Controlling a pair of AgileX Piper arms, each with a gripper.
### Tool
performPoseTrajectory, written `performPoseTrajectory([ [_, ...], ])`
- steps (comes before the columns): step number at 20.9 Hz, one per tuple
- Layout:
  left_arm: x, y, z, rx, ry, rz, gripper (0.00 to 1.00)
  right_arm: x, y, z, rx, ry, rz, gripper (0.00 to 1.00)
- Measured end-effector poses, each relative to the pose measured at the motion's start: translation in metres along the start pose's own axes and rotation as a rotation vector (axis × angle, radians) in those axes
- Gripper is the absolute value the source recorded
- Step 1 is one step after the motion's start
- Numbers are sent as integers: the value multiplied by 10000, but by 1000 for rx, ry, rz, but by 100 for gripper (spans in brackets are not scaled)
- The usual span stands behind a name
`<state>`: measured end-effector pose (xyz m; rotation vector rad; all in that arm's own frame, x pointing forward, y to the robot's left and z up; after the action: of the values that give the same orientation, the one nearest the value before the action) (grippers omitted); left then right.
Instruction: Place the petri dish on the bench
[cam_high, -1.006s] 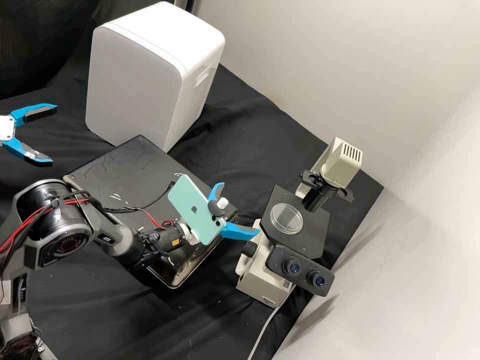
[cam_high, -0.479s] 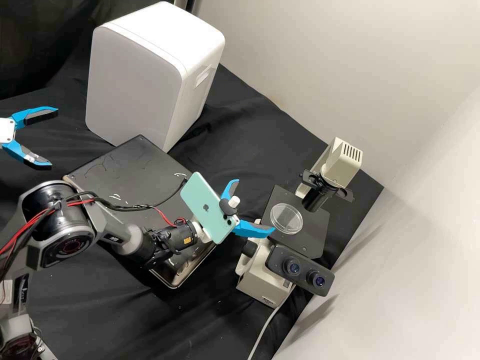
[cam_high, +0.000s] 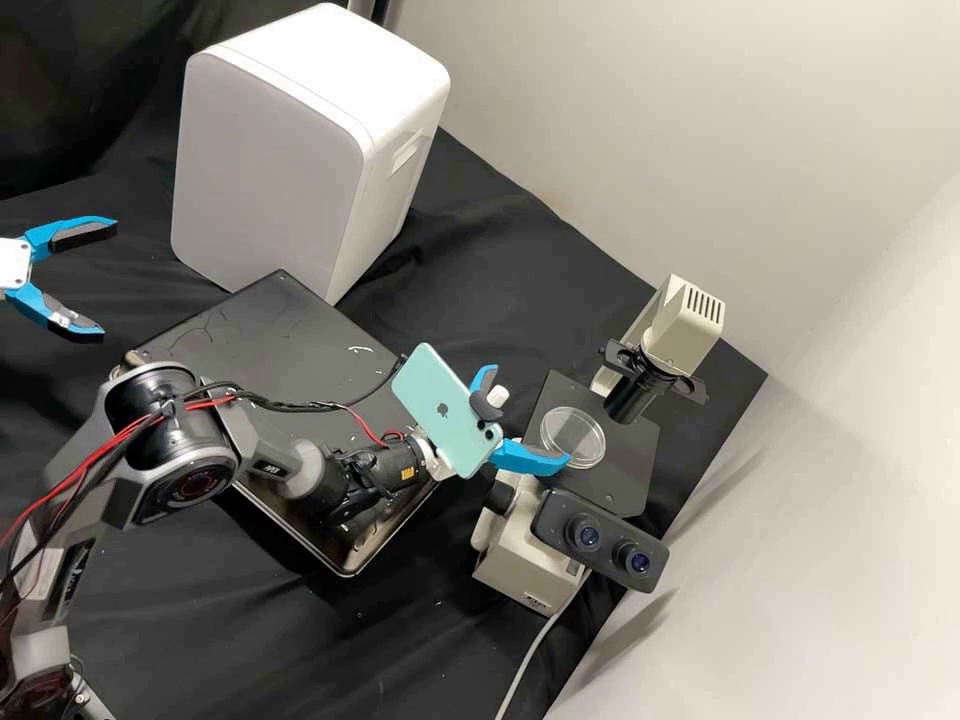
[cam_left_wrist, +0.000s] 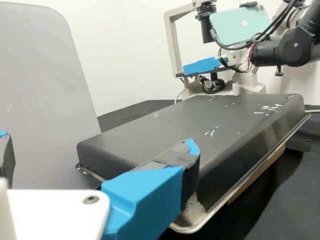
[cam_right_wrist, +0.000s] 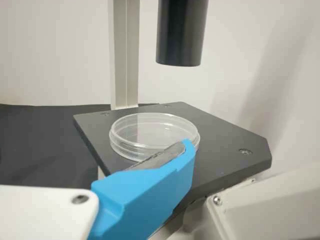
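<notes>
Petri dish (cam_high: 573, 437) sits on microscope stage (cam_high: 630, 462), right side. Your R gripper (cam_high: 522, 424) is spread wide just beside it: straddle rim level, then squeeze gently. L gripper (cam_high: 100, 278) also spread, empty, far left.

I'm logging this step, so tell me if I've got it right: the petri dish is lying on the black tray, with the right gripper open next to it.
Not quite. The petri dish lies on the black microscope stage, not on the black tray; the right wrist view shows this. The rest holds: the right gripper is open next to it.
</notes>
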<state>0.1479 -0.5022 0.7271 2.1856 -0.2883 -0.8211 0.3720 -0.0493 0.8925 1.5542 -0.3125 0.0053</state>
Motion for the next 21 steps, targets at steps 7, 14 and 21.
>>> performPoseTrajectory([
  [7, 6, -18, 22, 9, -26, -9, 100, 43, 58, 113, -22, -35, 15, 100],
  [14, 10, -31, 22, 6, -28, -17, 100, 159, 199, 237, -21, -82, 41, 100],
  [21, 11, -33, 22, 6, -28, -18, 100, 385, 165, 326, -64, -110, 36, 100],
])
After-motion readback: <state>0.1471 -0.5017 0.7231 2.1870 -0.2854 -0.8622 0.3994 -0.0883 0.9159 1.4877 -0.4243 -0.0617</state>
